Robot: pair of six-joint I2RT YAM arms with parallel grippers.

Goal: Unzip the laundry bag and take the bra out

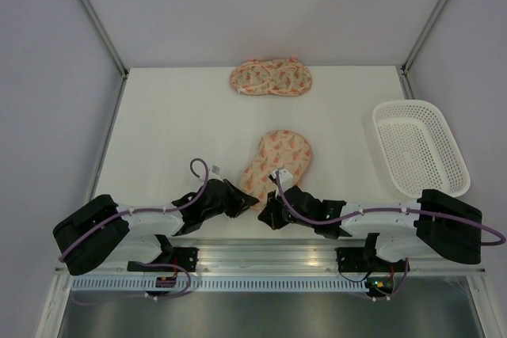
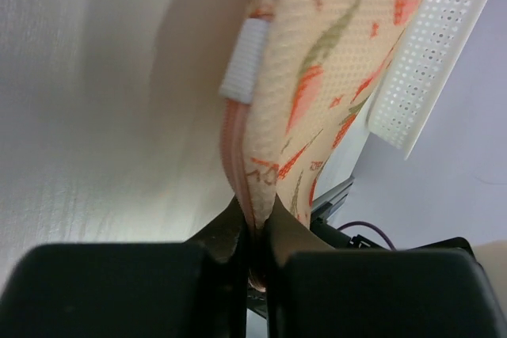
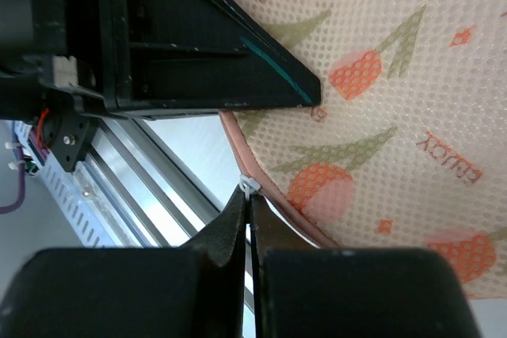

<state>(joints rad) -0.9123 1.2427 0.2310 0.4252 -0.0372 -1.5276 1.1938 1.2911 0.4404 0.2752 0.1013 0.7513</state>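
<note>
Left gripper (image 2: 253,223) pinches shut on the zipped edge of the laundry bag (image 1: 279,160), right gripper (image 3: 248,202) clamped on its small white zipper pull (image 3: 249,186), the bag lying mid-table (image 1: 174,132) near both arms, a paler pouch (image 1: 271,77) well behind, a basket (image 1: 420,148) to the right.

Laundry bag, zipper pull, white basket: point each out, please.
laundry bag (image 1: 283,156): top external view, middle of its printed face.
zipper pull (image 3: 248,187): right wrist view, its white tip.
white basket (image 1: 454,145): top external view, its right wall.
</note>
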